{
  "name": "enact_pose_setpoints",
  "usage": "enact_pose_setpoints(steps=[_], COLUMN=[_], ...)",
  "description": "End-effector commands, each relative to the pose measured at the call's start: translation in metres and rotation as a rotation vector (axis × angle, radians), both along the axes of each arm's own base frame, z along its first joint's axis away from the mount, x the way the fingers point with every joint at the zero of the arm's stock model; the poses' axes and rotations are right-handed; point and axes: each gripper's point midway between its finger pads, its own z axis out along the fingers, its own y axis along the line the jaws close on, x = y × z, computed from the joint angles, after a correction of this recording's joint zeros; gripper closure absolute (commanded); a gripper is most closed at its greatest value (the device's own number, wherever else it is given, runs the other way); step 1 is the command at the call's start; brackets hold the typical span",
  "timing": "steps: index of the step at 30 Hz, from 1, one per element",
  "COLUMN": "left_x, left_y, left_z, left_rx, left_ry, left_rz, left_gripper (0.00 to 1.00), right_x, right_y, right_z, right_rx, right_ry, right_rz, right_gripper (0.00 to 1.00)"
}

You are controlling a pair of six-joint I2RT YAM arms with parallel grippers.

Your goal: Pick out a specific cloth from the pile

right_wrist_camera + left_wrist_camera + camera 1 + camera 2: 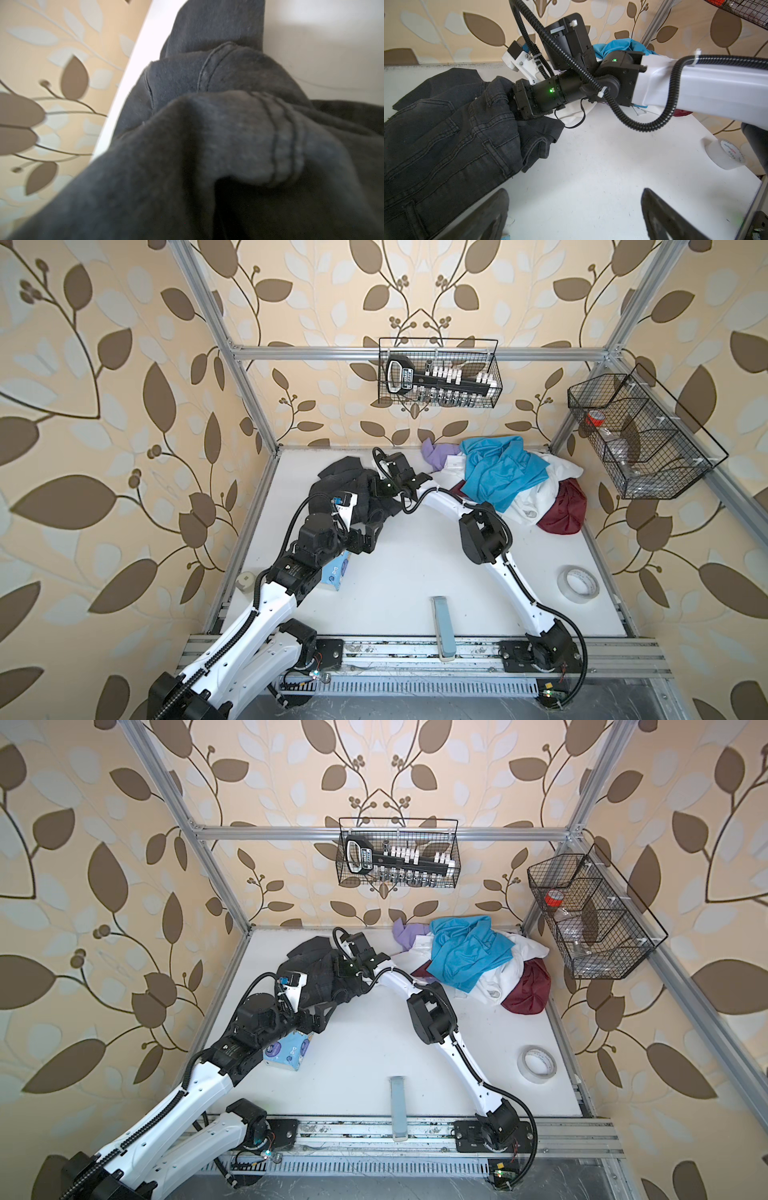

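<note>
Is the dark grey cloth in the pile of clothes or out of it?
Out. The dark grey cloth lies crumpled on the white table, beside the pile, with the pile's white cloth reaching up to it.

Tape roll [726,154], right edge of the left wrist frame: print on the inner core starts "TuPin", rest unclear. Black tool holder [402,376] in the wire basket [496,364], upper centre of a top view: handle label too small to read. Tissue pack [291,1050]: no legible words.
</note>
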Motion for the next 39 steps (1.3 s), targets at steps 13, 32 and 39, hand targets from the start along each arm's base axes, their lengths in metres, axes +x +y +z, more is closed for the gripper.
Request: enact_pose_setpoints(steps=[13,32,39], left_x=[0.001,0.002,0.002], left_y=[0.0,-0.002,-0.002], left_z=[0.008,0.004,0.005], left_rx=[-0.001,0.004,0.001], left_ry=[-0.042,-0.02,-0.022], left_rz=[0.004,0.0,0.001], left_gripper=[0.01,0.01,0.01], right_x=[-0.02,-0.025,-0.011], right_y=[-0.019,-0.17,-0.206], right_z=[0.102,-0.019,-0.05], right_rx=[0.095,-0.356,-0.591], right_ry=[-0.194,0.035,0.057], right_rz=[0.057,-0.144,-0.214], right_gripper=[0.01,0.96,1.0])
